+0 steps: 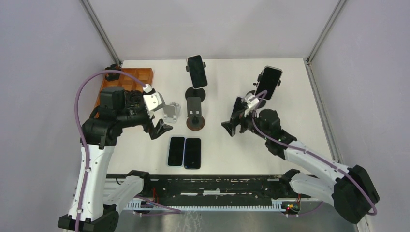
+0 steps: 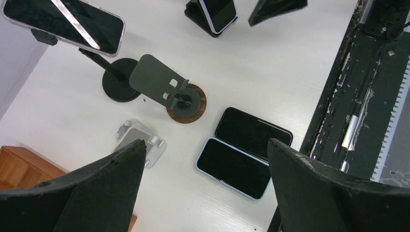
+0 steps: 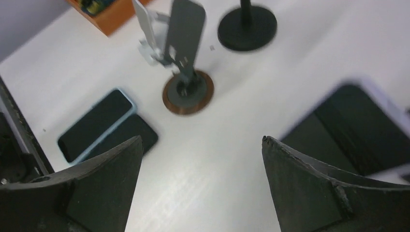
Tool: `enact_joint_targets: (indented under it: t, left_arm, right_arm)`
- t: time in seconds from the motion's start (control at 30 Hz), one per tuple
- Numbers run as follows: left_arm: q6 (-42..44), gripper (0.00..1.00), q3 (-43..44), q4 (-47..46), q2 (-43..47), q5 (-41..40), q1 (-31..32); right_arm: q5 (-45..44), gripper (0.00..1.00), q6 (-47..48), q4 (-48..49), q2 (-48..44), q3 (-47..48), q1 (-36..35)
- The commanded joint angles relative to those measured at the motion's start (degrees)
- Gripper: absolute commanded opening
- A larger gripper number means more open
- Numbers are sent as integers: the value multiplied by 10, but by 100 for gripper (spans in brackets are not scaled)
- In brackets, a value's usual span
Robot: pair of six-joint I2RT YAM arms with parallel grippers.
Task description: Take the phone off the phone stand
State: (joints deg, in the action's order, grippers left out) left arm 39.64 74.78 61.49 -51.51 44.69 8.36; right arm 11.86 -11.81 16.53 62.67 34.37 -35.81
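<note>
Three phones still sit on stands. One black phone (image 1: pixel 197 71) is clipped on a black pole stand (image 1: pixel 197 94) at the back centre. Another phone (image 1: pixel 269 82), in a pale case, leans on a stand at the right and shows blurred in the right wrist view (image 3: pixel 358 125). My right gripper (image 1: pixel 233 118) (image 3: pixel 201 140) hangs open just left of that phone, nothing between its fingers. My left gripper (image 1: pixel 162 126) (image 2: pixel 205 147) is open above the table's left middle, holding nothing. Two phones (image 1: pixel 176 151) (image 1: pixel 192 152) lie flat side by side near the front edge.
An empty dark grey stand (image 1: pixel 194 104) on a round wooden base (image 2: pixel 186 104) stands mid-table. A silver stand (image 1: pixel 171 111) sits left of it. An orange wooden tray (image 1: pixel 128 79) is at the back left. Grey walls enclose the table.
</note>
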Motion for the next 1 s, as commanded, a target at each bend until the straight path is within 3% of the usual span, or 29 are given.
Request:
enact_joint_targets:
  t: [0.0,0.23,0.53,0.73,0.97]
  left_arm:
    - [-16,100,26,-20,-9,0,-1]
    - [-18,100,29,-19,-8,14,-1]
    - [18,100,20,10,11,19,-1]
    - [29,100,9,11,14,29,-1]
    - [41,100,18,27,5,27,-1]
  right_arm:
    - [-94,98,-40,-15,-79,-102,8]
    - [-120,98,-62,43,-72,-162,73]
    - [-5,98,-85,203,59,-163,160]
    - [-15,90,-123,349,133,-178,163]
    - [-10,73,-208,561,250,-193,164]
